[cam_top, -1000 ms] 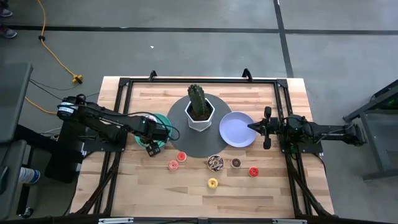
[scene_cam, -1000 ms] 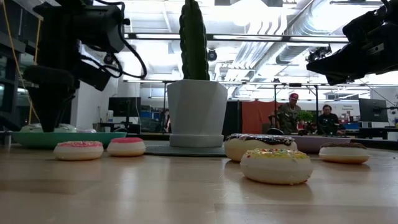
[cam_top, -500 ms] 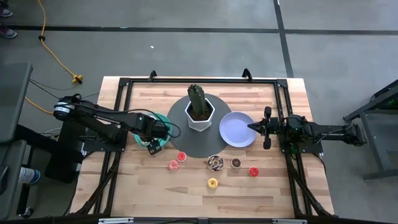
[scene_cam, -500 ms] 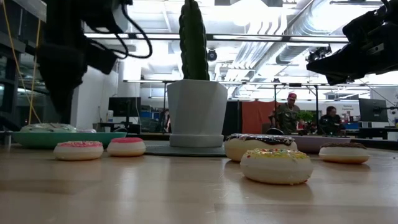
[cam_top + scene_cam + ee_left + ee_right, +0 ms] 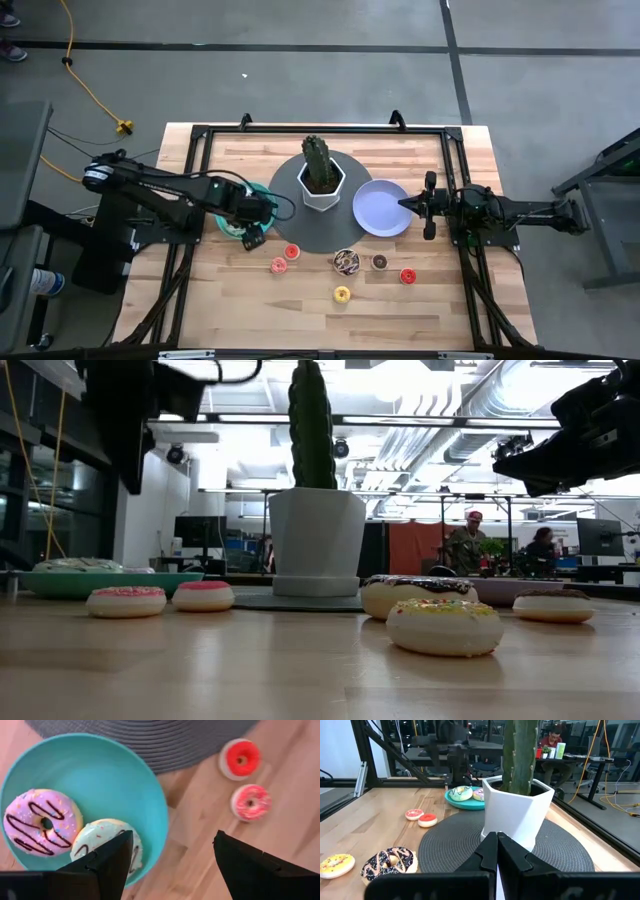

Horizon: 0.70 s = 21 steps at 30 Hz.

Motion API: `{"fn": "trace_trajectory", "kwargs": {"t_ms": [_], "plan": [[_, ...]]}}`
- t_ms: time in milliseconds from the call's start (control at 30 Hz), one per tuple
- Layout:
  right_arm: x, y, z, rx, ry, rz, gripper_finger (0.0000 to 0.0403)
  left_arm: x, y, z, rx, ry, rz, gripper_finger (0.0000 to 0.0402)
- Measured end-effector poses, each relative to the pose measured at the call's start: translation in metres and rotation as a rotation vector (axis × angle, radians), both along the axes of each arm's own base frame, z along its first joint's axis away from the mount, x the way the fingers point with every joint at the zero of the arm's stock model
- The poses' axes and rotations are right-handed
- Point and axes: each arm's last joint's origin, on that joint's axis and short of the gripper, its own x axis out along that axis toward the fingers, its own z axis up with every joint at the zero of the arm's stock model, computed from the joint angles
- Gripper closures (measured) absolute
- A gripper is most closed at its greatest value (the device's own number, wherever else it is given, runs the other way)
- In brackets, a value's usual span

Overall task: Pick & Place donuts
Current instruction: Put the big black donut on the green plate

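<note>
Left wrist view: left pincer (image 5: 172, 857) spread empty above round teal plate (image 5: 145, 780) holding two iced donuts, probably grabbing the small red donut (image 5: 240, 759) next

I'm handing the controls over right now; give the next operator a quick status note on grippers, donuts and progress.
Left gripper: open, empty, raised above the teal plate.
Right gripper: shut, empty, waiting over the lavender plate.
Done: pink donut and mint-green donut lie on the teal plate.
Left: red donut, pink-sprinkled donut, chocolate-white donut, small brown donut, another red donut and yellow donut on the table; lavender plate holds nothing.
</note>
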Motion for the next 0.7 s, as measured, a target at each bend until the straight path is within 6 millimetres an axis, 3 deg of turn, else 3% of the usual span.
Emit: {"fn": "trace_trajectory", "kwargs": {"t_ms": [367, 700], "plan": [[0.000, 0.000, 0.000, 0.000, 0.000, 0.000, 0.0402, 0.015, -0.041, 0.025, -0.036, -0.155, -0.154, 0.0133], [0.000, 0.000, 0.000, 0.000, 0.003, 0.000, 0.0402, 0.048, -0.081, 0.022, -0.029, -0.108, -0.310, 0.0133]]}}
